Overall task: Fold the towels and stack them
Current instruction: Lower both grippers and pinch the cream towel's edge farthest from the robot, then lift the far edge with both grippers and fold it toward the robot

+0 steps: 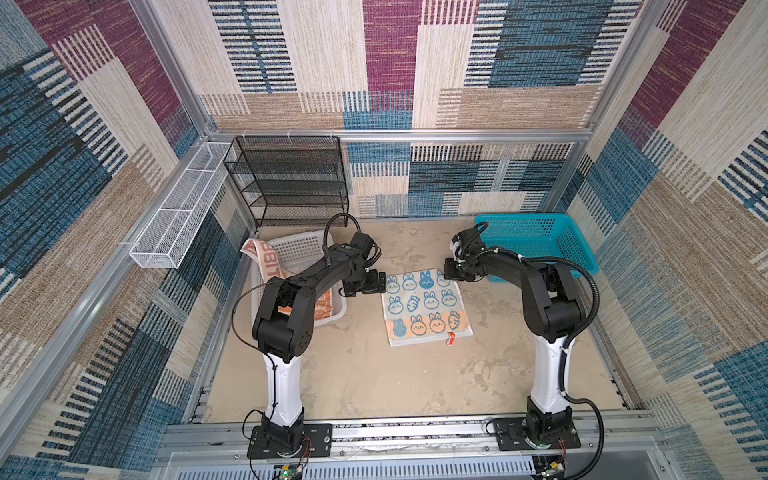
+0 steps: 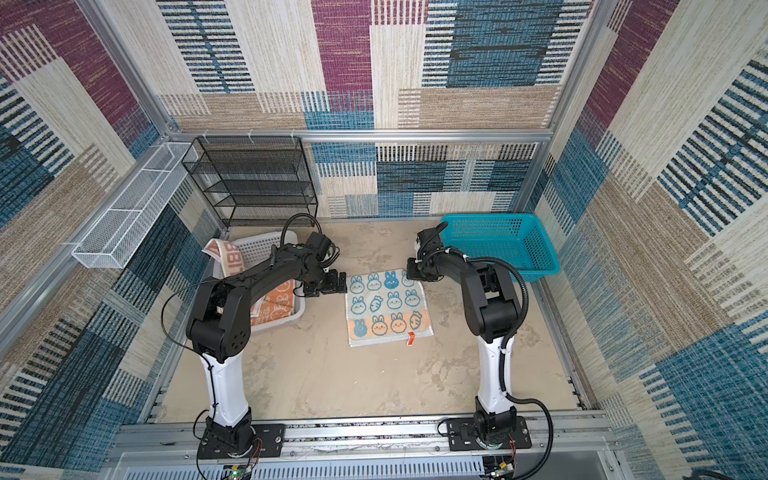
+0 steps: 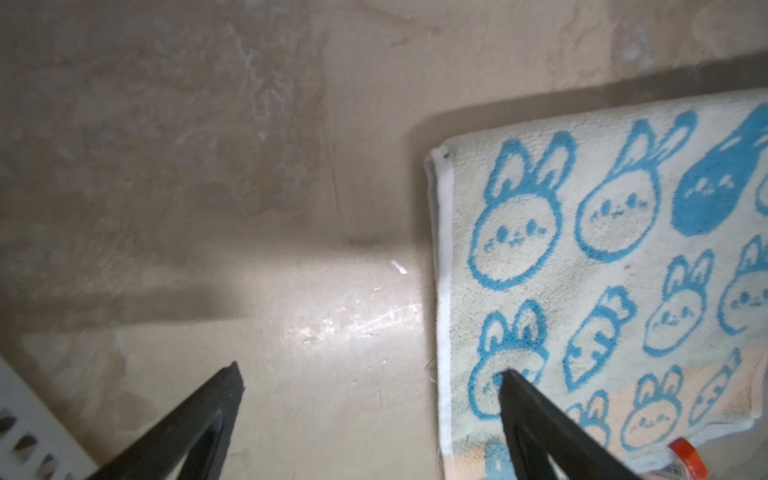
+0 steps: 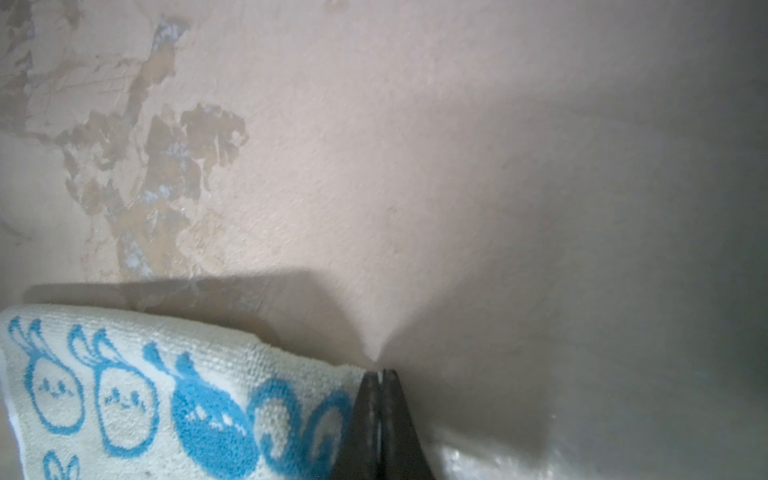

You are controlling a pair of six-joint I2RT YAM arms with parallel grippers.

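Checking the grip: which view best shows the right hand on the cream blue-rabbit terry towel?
Right wrist view: the right hand is shut on a corner of the cream blue-rabbit terry towel, close up. Both top views show it from above, fingertips hidden; the left wrist view misses that hand.

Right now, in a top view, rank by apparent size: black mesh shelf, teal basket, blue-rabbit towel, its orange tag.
1. black mesh shelf
2. teal basket, close behind; it is partly hidden, so this rank is unsure
3. blue-rabbit towel
4. orange tag, by far the smallest
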